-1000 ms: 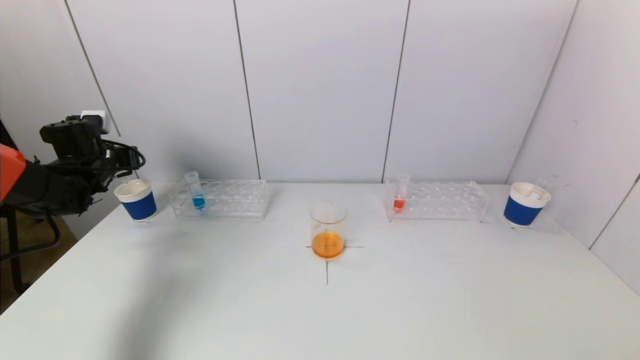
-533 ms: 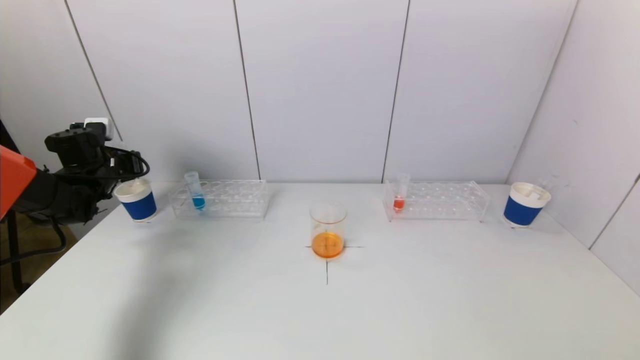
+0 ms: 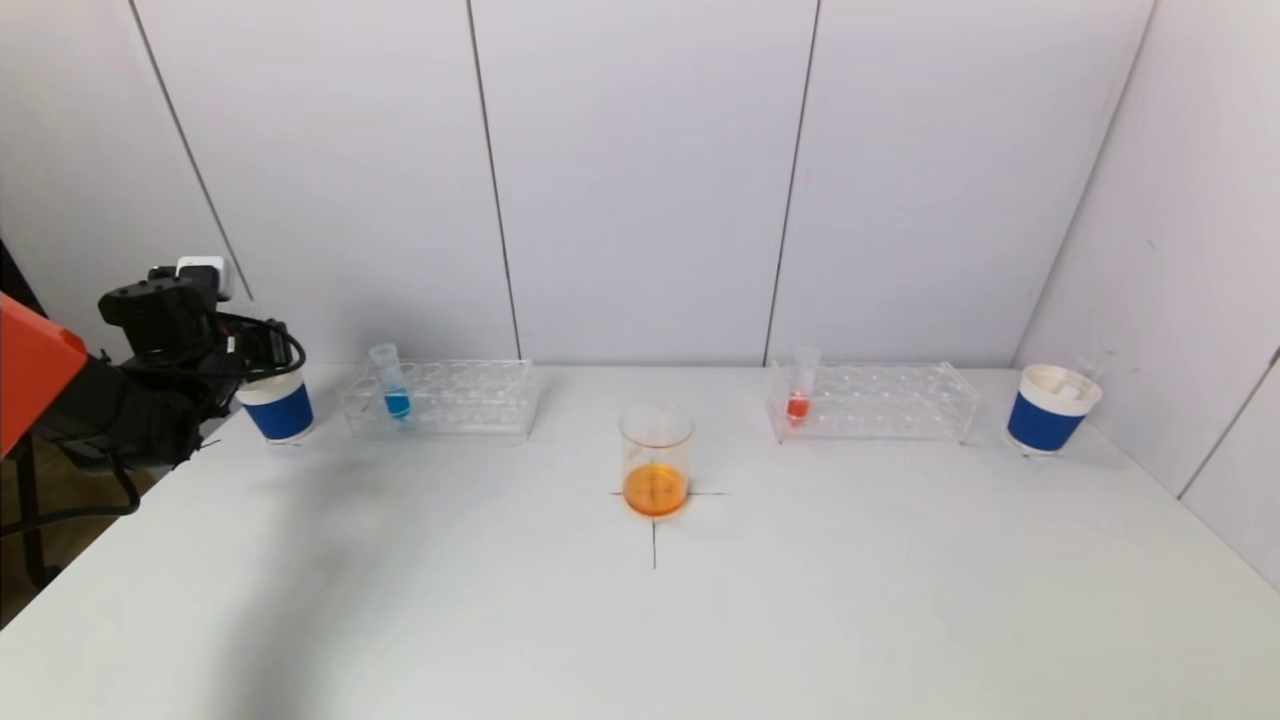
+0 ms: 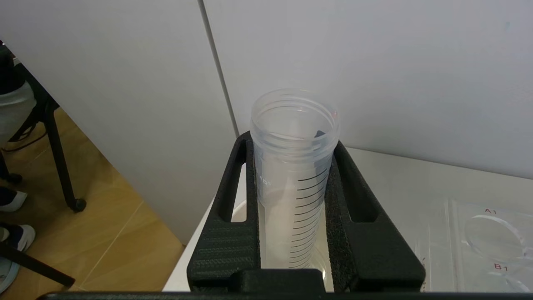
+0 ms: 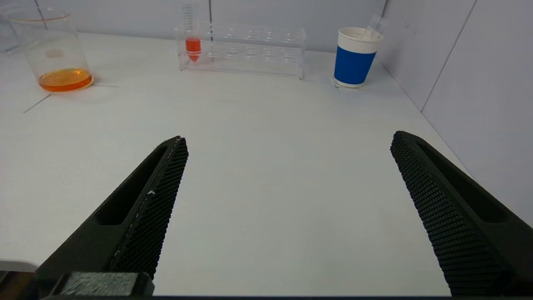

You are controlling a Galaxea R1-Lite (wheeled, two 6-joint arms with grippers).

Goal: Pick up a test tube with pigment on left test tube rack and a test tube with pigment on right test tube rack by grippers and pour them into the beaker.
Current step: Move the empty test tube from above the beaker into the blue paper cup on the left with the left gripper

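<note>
Since the earlier frames the left gripper has sunk lower over the left cup, jaws clamped on an empty tube whose tip hangs inside the rim. The right gripper hovers well above the table, jaws spread wide and holding nothing. The blue tube stands in the left rack, the red tube in the right rack; the beaker with orange liquid sits between them. Risk: released off-centre, the tube may catch the rim and tip the light cup.
</note>
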